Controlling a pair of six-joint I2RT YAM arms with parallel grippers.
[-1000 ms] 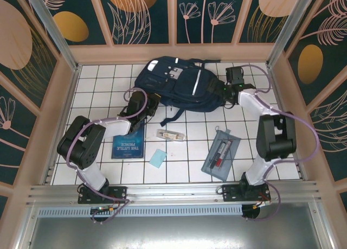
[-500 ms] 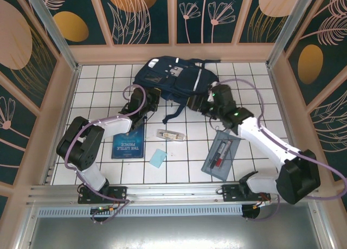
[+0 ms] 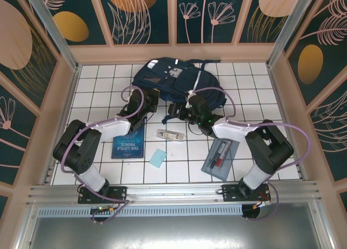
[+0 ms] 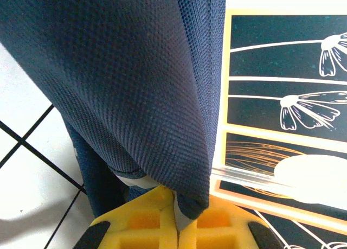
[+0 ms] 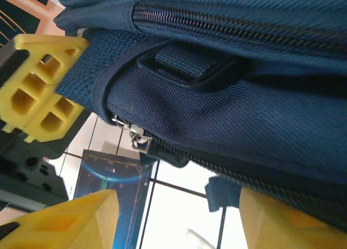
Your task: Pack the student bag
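The student bag, a navy-blue backpack, lies at the back of the white tiled table. My left gripper is shut on a fold of its fabric at the near-left corner; the cloth hangs pinched between the yellow fingers. My right gripper sits at the bag's near edge, open, just below a silver zipper pull at the end of a zipper. White tile shows between its fingers. The left gripper's yellow fingers clamp the bag's corner in the right wrist view.
A blue book lies in front of the left arm. A small white object and a light-blue square lie mid-table. A grey pencil case with pens lies at the near right. Wooden walls enclose the table.
My right arm swung from the bag's right side round to its near edge, and its jaws narrowed. The bag shifted slightly. The left gripper kept its hold.
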